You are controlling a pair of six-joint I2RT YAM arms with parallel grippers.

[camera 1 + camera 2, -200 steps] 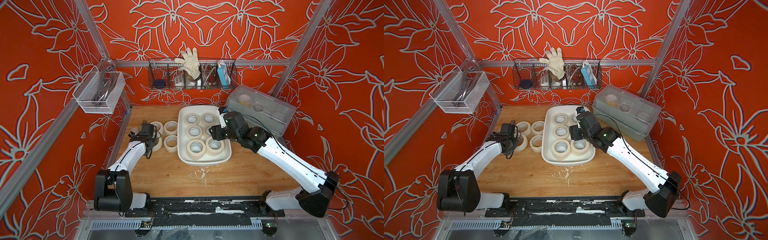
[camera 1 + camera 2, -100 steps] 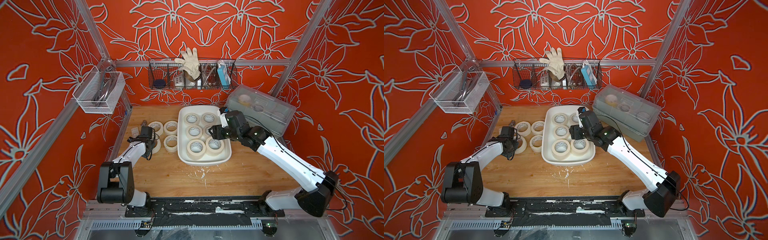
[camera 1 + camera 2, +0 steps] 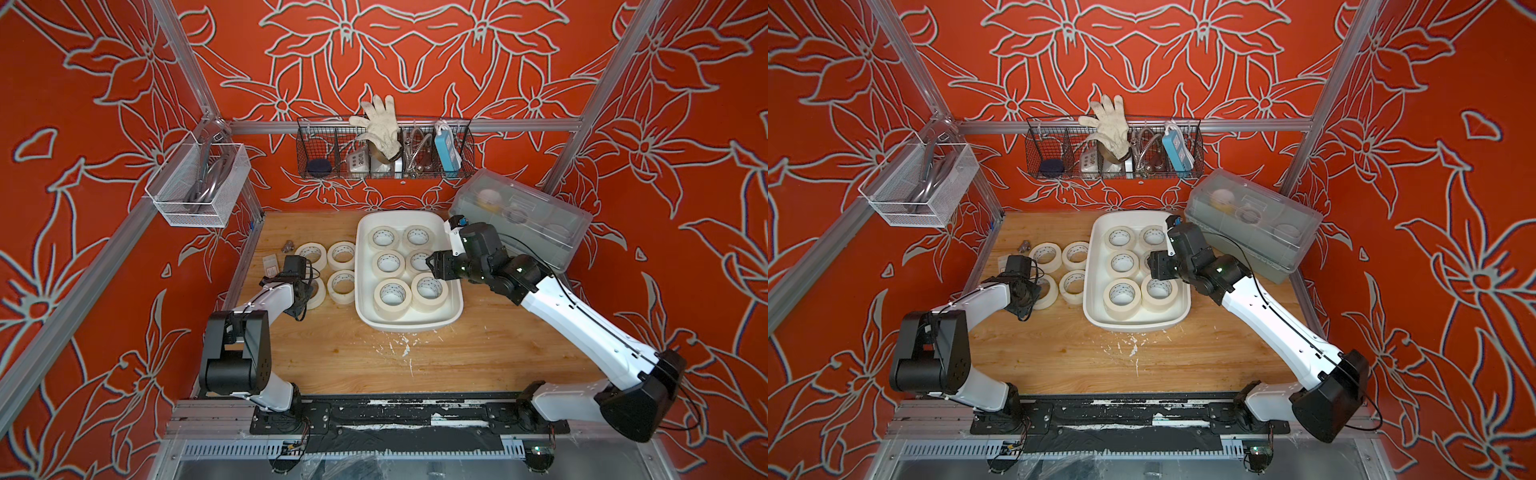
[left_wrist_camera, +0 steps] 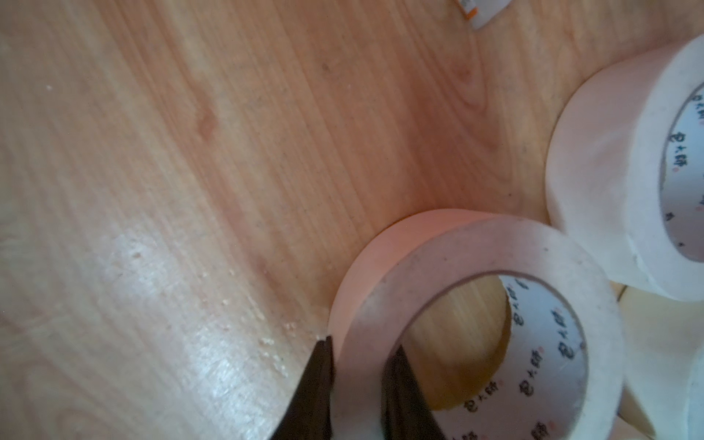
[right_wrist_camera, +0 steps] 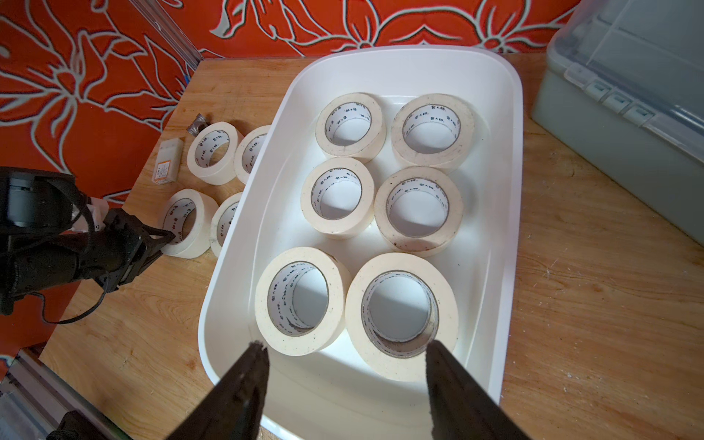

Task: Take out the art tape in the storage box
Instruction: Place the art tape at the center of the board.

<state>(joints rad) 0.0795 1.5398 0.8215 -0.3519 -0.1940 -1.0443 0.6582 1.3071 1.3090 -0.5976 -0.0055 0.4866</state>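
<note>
**White tub**, mid-table on the wooden table, seen in both top views. It holds tape rolls lying flat at six places, in two rows. The nearest pair stands taller than the rest, seemingly two deep. Four more rolls lie flat on the wood just left of the tub, set in a square.

**Grey box**, clear-lidded, at the far right. It holds pale round things, too dim to name.

**Wire basket** on the back wall. It holds a glove, a blue power strip and small oddments.

**Mesh basket** on the left wall. It holds grey metal pieces.

**Right pincer**. Its jaws are wide apart and grip nothing. It hovers over the near end of the tub, above the tall pair and clear of every roll.

**Left pincer**. Its jaws are clamped on the wall of the held roll, the near left one of the four on the table. One finger is inside the ring and one outside. Whether this roll is lifted off the wood cannot be told.

**Differences between views.**
- The top views hide the left pincer's clamp beneath the left wrist; the left wrist view alone shows both fingers astride the wall.
- The right wrist view shows that pincer from the side, at the roll's outer edge, and a small packet beside the far table rolls.
- Only the top views take in the baskets.
</note>
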